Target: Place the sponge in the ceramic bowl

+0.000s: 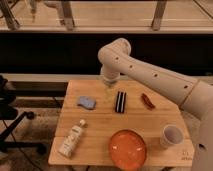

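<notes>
The sponge (86, 102) is a small light-blue pad lying flat on the left part of the wooden table (100, 125). The ceramic bowl (128, 149), a wide orange-red dish, sits at the table's front edge, right of centre, with nothing in it. My gripper (108, 84) hangs from the white arm (145, 70) above the table's far edge. It is to the right of and behind the sponge, well apart from it, and far behind the bowl.
A black block with a pale stripe (120, 101) lies mid-table, just right of and in front of the gripper. A reddish-brown item (147, 101) lies further right. A whitish cup (171, 136) stands at the front right, a white bottle (71, 140) lies at the front left. A dark chair (10, 110) stands left of the table.
</notes>
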You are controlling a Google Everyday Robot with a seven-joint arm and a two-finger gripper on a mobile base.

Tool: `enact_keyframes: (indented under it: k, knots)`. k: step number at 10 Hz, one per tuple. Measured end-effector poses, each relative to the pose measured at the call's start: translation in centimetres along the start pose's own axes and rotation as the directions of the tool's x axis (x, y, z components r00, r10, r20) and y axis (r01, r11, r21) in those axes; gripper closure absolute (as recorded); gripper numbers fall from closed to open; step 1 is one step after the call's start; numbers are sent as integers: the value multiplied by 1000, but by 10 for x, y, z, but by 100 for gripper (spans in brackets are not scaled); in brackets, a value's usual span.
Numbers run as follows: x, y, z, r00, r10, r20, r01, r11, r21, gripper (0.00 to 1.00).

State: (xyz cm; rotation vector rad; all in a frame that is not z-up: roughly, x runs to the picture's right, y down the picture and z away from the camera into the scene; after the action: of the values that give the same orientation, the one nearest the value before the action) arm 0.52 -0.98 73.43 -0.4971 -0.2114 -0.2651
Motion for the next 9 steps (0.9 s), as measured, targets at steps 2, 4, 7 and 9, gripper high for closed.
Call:
enact_keyframes:
  k: [2,4,7,9]
  knots:
    - [-8,-7,1,1000,-12,14,12,1000,0,20]
    - [-11,-13,3,999,-20,26,20,1000,-2,20]
    - [-16,-21,7,998,-33,52,33,999,-3,20]
    - [-21,-25,8,997,-47,63,47,999,-2,20]
